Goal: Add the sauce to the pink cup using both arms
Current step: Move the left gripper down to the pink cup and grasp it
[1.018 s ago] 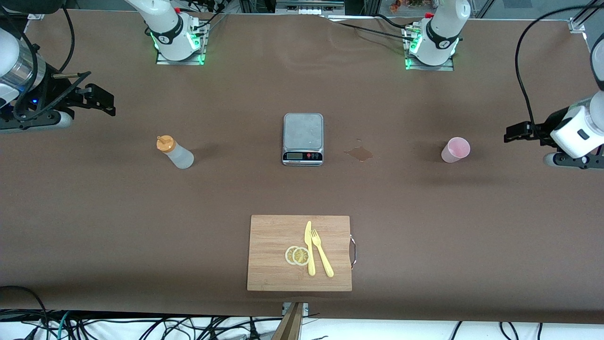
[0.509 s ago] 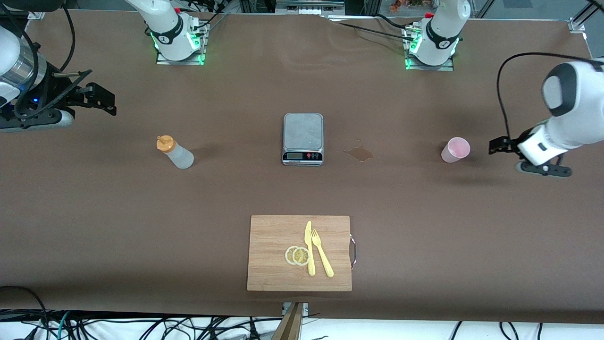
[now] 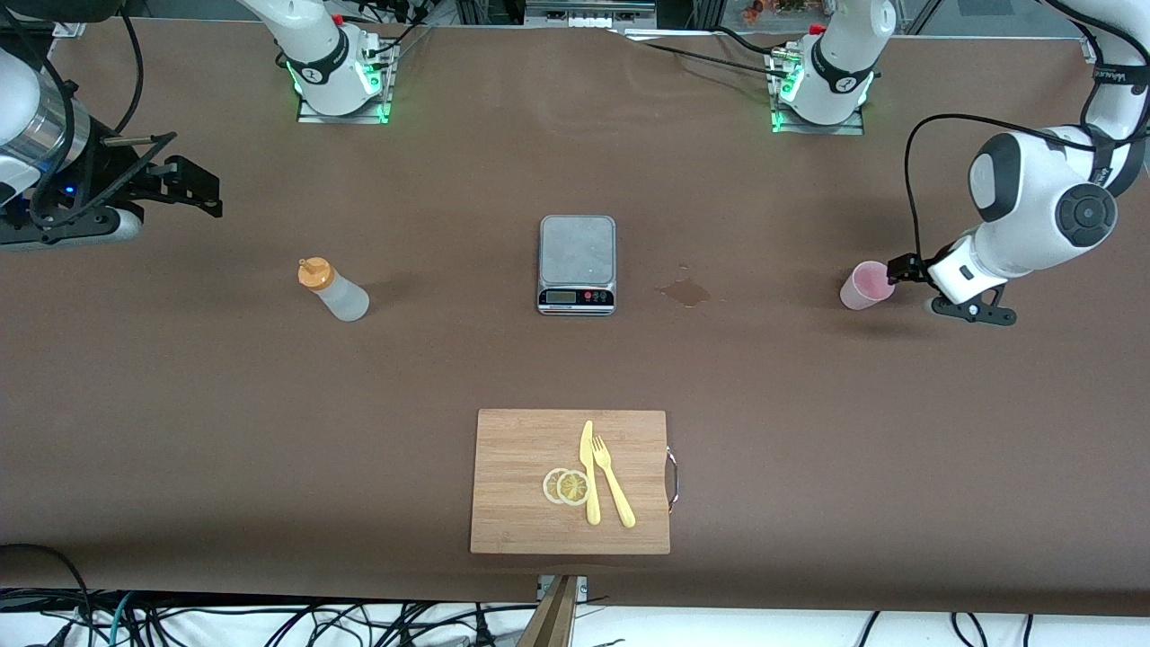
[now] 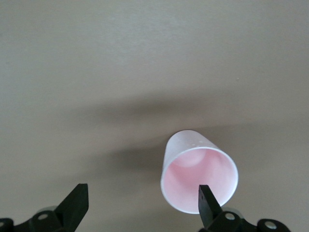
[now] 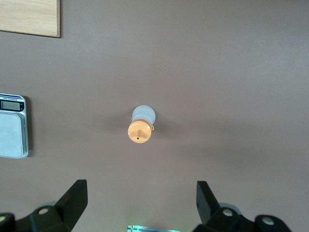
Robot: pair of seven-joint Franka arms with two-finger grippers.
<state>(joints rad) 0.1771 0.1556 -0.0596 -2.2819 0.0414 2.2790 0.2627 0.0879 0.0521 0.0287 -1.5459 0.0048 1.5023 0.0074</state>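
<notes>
The pink cup point(image 3: 867, 285) stands upright toward the left arm's end of the table. My left gripper point(image 3: 898, 269) is low beside the cup's rim and open, holding nothing. In the left wrist view the cup point(image 4: 199, 171) lies off-centre, with one finger point(image 4: 206, 203) overlapping its rim, and the left gripper point(image 4: 141, 192) has bare table between its fingertips. The sauce bottle point(image 3: 332, 289), whitish with an orange cap, stands toward the right arm's end. My right gripper point(image 3: 208, 193) hovers open, well apart from the bottle. In the right wrist view the bottle point(image 5: 141, 124) sits ahead of the right gripper point(image 5: 140, 187).
A kitchen scale point(image 3: 577, 263) stands mid-table between bottle and cup. A small brownish puddle point(image 3: 685, 290) lies between scale and cup. Nearer the front camera, a wooden cutting board point(image 3: 521, 485) carries a yellow knife, a fork and lemon slices.
The left arm has swung in from the table's end and come down until its open gripper is right beside the pink cup. The right arm has hardly moved.
</notes>
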